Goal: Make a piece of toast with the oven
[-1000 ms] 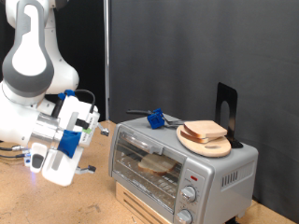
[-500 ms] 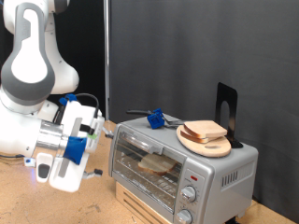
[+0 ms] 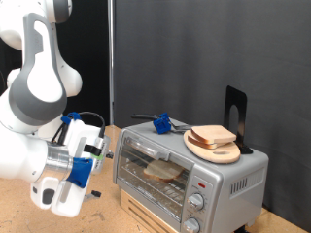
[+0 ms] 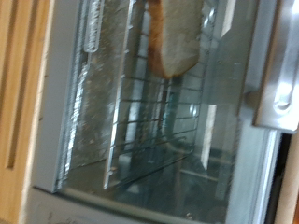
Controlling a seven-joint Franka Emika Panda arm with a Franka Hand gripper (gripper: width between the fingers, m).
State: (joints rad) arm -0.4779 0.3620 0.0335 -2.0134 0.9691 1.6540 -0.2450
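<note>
One piece of toast (image 3: pixel 162 171) already lies on the rack inside the oven (image 3: pixel 190 175), glass door closed — the gripper (image 3: pixel 95 173) hangs beside it, fingers fully open, knobs seemingly untouched.

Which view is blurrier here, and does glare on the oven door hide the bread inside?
Wrist view: soft and smeared, pale glare streaks on the oven glass, yet the piece of toast shows. Exterior view: sharper, toast visible through the door; the hand is slightly blurred.

Wrist view close on oven (image 4: pixel 168 112) door
</note>
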